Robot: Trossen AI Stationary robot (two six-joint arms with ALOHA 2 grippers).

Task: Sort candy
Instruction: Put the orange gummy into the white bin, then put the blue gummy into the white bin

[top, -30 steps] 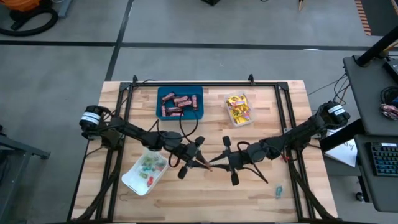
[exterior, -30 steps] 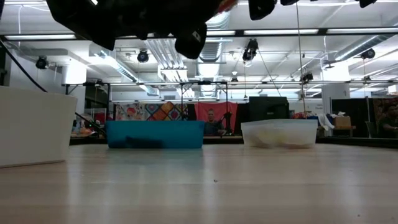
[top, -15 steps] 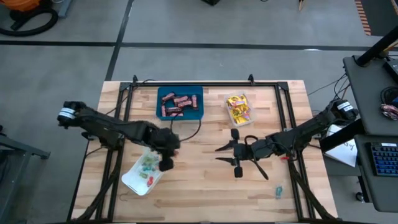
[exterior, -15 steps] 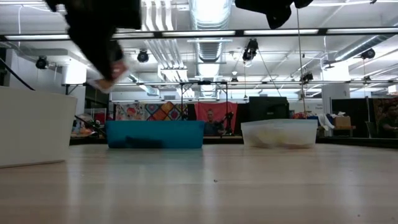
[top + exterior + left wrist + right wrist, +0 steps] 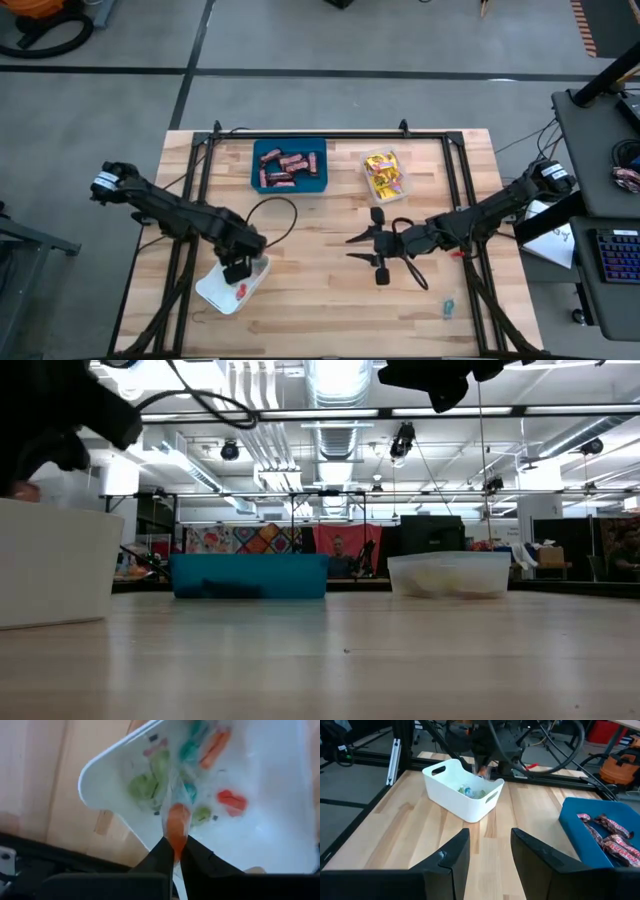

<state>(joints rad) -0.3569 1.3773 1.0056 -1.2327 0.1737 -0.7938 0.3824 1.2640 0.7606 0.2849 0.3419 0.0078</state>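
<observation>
There are three trays on the table: one blue tray [image 5: 289, 166], one clear tray [image 5: 386, 177] and one white tray [image 5: 231, 287].

The blue tray holds a pile of brown-red bars [image 5: 287, 168], about eight, but they lie too close together to count for sure.

The clear tray holds a few yellow packets [image 5: 383, 173], too bunched up to count.

The white tray holds about seven or eight tiny sweets [image 5: 192, 790] in green, blue, pink and red.

One small blue-green sweet [image 5: 449, 306] lies alone on the table.

There are two robot arms.
</observation>
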